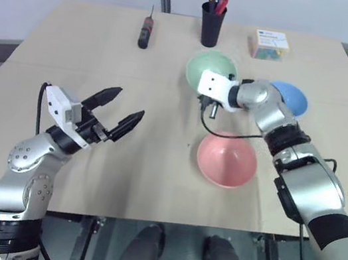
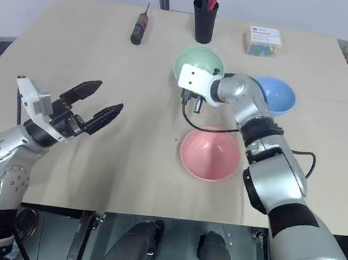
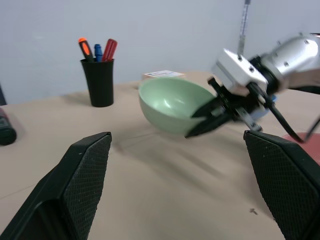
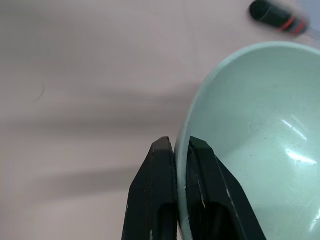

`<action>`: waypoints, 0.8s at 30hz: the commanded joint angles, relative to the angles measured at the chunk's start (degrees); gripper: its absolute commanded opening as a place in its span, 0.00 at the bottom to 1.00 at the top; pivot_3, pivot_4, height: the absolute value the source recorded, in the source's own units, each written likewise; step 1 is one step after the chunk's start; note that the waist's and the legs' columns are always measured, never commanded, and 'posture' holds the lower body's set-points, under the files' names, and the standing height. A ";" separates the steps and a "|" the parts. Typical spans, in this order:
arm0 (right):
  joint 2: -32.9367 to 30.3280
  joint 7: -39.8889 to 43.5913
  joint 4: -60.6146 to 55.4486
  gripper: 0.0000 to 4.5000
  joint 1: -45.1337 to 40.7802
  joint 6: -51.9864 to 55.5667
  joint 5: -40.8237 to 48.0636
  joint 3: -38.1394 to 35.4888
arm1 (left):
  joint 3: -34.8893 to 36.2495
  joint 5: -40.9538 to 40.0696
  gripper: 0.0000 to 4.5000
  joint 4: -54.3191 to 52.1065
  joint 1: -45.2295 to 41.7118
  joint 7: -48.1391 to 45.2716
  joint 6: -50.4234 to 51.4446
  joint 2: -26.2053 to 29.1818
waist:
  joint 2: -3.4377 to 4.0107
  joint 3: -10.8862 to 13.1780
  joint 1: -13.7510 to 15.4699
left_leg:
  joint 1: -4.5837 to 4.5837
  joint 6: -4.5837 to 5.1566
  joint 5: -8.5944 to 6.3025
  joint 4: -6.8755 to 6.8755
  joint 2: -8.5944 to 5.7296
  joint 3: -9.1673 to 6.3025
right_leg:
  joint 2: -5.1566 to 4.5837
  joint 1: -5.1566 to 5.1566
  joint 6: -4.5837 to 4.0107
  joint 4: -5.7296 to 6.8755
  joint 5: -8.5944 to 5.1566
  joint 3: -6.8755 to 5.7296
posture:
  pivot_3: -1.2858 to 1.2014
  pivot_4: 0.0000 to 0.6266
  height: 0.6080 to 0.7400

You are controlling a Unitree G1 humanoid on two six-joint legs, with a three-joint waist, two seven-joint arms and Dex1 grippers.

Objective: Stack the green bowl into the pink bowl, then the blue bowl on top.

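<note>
while pinched by right claw (image 4: 181,145), green bowl (image 4: 250,140) rim

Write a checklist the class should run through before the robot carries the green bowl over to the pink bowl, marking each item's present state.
1. Right end effector shut on the green bowl rim, one finger inside, one outside: ok.
2. Green bowl off the table: ok; the left wrist view shows it tilted, with a gap beneath.
3. Pink bowl upright and empty: ok.
4. Blue bowl still on the table, away from the pink bowl: ok.
5. Left end effector open and off to the side of the carry path: ok.
6. Grip firm enough for the carry: cannot tell.
</note>
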 commanded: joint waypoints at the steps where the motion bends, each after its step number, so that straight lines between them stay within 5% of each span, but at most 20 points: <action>1: -4.30 8.57 -16.70 0.01 4.18 7.40 4.01 -2.04 | -1.25 -1.28 1.00 0.53 -1.64 -3.11 -0.90 0.80 | -0.02 -0.01 0.16 | 0.00 0.00 0.00 0.00 0.00 -0.01 | 0.00 0.00 0.00 0.00 0.00 -0.01 | 0.52 0.24 1.00; 12: -25.58 27.73 -70.33 0.01 23.15 34.20 17.72 -6.98 | -6.07 -1.37 1.00 11.53 -10.58 -18.34 -1.28 5.86 | 0.00 0.00 -0.43 | -0.03 0.01 -0.01 0.03 0.03 -0.01 | -0.01 0.01 0.01 0.00 -0.01 -0.06 | 0.52 0.24 1.00; 24: -37.27 26.23 -94.51 0.01 32.38 51.81 28.56 -9.22 | -13.16 2.33 1.00 28.52 -25.01 -32.82 -5.21 5.27 | -0.05 -0.01 0.23 | -0.04 0.02 0.00 0.17 0.08 -0.03 | 0.02 0.10 0.04 -0.05 -0.02 -0.14 | 0.52 0.24 1.00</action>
